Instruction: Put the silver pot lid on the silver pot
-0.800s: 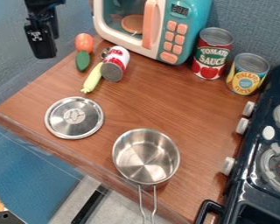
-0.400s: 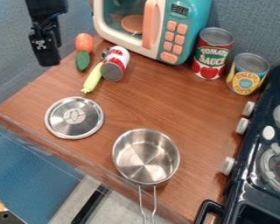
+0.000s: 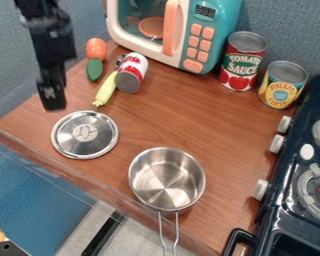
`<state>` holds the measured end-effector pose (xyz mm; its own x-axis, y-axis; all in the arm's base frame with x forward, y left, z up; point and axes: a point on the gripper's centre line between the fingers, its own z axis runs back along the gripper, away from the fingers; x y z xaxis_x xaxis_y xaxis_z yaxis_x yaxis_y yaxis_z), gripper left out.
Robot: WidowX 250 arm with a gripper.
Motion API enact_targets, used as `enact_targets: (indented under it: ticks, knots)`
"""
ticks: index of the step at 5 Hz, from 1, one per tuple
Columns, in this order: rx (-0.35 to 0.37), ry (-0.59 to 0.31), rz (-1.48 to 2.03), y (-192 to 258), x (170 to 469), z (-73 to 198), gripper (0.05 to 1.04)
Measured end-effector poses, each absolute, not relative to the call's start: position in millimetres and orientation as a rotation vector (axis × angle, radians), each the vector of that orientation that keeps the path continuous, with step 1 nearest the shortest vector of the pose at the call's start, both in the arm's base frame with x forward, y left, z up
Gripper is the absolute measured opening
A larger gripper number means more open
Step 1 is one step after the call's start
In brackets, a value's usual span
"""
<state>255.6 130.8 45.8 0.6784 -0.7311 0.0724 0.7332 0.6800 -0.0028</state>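
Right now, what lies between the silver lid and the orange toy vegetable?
In the camera view, a green toy lies between the lid and orange toy, with a yellow toy slightly right.

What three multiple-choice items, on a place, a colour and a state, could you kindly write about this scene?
1. Where is the lid relative to the pot?
A) Inside it
B) On the counter beside it
C) On top of it

2. What colour is the handle of the microwave?
A) Orange-pink
B) Black
C) Green

3. How does the red-and-white can rest?
A) Upright
B) On its side

Key: 1 B, bare wood separates them; 2 A, seen against the cream frame; 3 B, its metal end faces sideways.
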Motion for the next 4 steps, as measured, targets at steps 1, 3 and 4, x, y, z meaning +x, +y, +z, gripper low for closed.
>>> enact_targets:
  ticks: [1,3,4]
  knots:
    - [-0.039,-0.013,-0.841,131,247,13,1.000]
    - [-0.053,0.006,-0.856,120,252,-8,1.000]
    - [-0.064,-0.022,-0.847,115,256,-8,1.000]
